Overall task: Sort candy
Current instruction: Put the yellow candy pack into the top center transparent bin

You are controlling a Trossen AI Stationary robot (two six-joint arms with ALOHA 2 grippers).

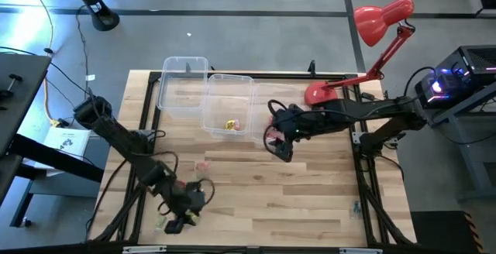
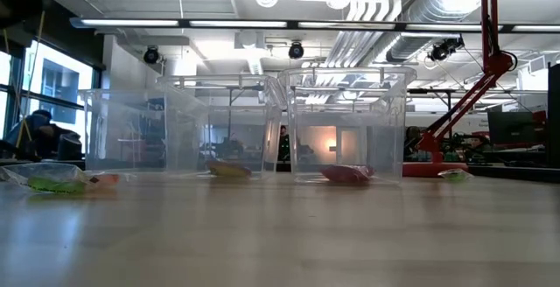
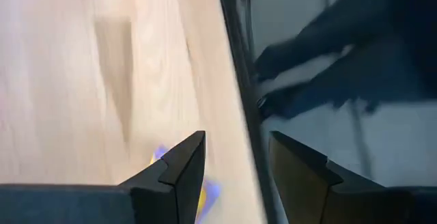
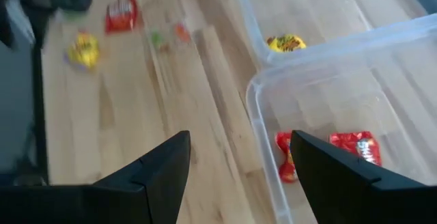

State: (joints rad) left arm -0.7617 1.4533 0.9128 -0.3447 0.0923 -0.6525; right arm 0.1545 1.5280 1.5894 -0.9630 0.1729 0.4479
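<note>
My left gripper (image 3: 237,136) is open and low over the table's near edge (image 1: 184,217). A yellow and blue sweet (image 3: 199,191) lies just beside one finger; a green piece (image 1: 166,224) is close by. My right gripper (image 4: 240,135) is open and hovers over the rim of a clear bin (image 4: 259,125) that holds red packets (image 4: 355,147). The neighbouring bin holds a yellow packet (image 4: 287,43). Farther off on the wood lie a red packet (image 4: 121,16), a yellow packet (image 4: 83,50) and small green and orange pieces (image 4: 158,39).
Three clear bins (image 2: 227,129) stand side by side toward the table's far edge. A red desk lamp (image 1: 377,23) stands near the far right corner. A black frame edges the table (image 1: 364,184). Bare wood lies between the two arms (image 1: 256,192).
</note>
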